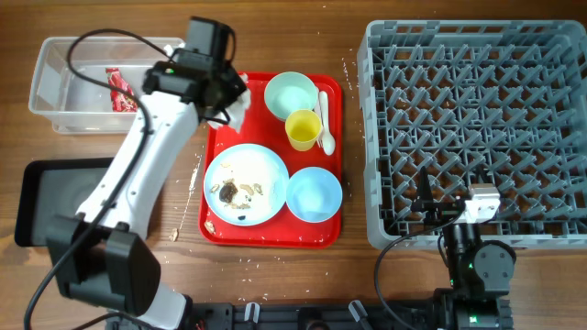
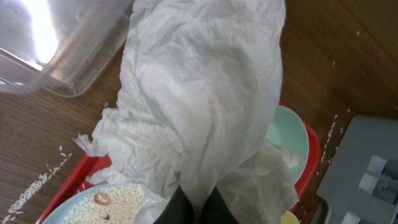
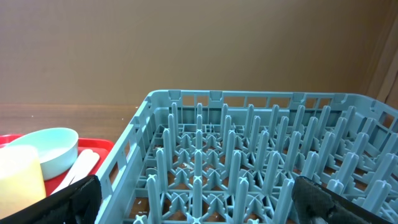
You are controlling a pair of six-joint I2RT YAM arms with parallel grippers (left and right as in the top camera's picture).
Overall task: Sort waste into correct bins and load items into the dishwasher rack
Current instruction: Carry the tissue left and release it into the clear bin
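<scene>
Holding a crumpled white napkin clamped in its fingers, left gripper hangs over the far-left corner of the red tray, near the clear box; right gripper sits spread and empty by the rack near edge.

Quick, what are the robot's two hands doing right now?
Left gripper: shut on the white napkin.
Right gripper: open, holding nothing.
</scene>
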